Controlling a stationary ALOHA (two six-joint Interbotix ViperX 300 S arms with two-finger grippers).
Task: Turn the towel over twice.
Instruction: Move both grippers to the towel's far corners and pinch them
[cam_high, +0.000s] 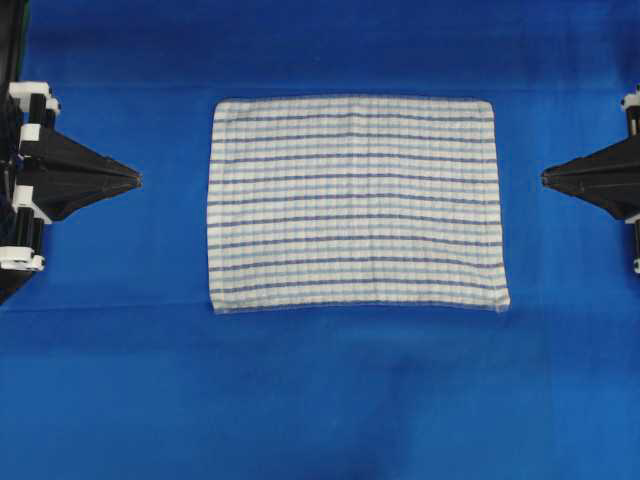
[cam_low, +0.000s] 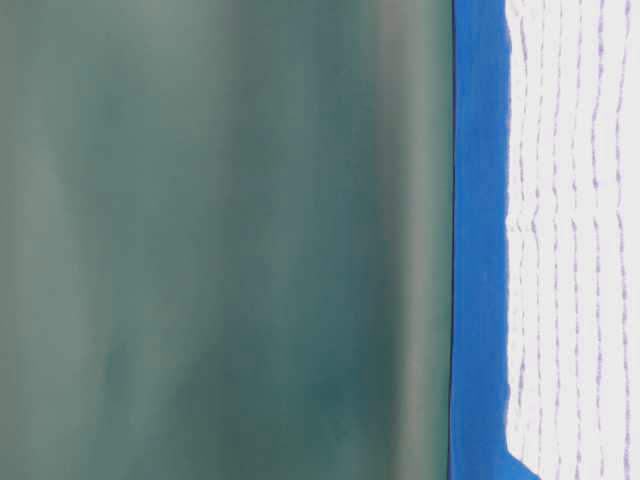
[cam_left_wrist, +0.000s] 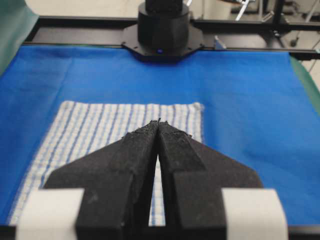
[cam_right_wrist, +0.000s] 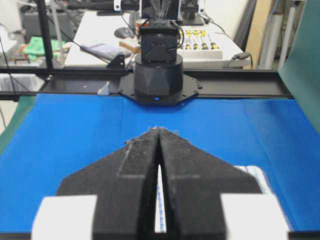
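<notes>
towel: striped white woven cloth (cam_high: 355, 204), dark-blue and pale-blue lines running left-right; lies flat and fully spread in the middle of the blue sheet (cam_high: 320, 400), slightly toward the far side; no folds, edges fairly square, near-right corner a touch flared
towel, other views: left wrist view has it (cam_left_wrist: 100, 130) under and beyond the fingertips; right wrist view catches a corner of it (cam_right_wrist: 255, 175) behind the jaws; table-level view shows its weave (cam_low: 570, 240) against the blue sheet (cam_low: 480, 240)
handling (judgement): light, limp, thin; no stiffness, so it will drape and fold on itself once lifted; weave looks grippy enough, low slip risk; not fragile; may drag on the sheet and bunch if pulled low
where to grip (judgement): corners or short edges; left and right edges face one gripper each; pinch both ends of one long edge, lift, carry across to flip; a single mid-edge pinch would likely crumple it
left gripper: (cam_high: 135, 178) left of the towel, well apart from its left edge; jaws closed tip to tip, nothing between them; same in wrist view (cam_left_wrist: 159, 122)
right gripper: (cam_high: 546, 178) right of the towel, near its right edge but not touching; jaws pressed together, empty; wrist view agrees (cam_right_wrist: 159, 130)
progress (judgement): neither flip begun; both arms parked; jaws need to part before any pinch
risk (judgement): catching the blue sheet along with the towel edge
</notes>
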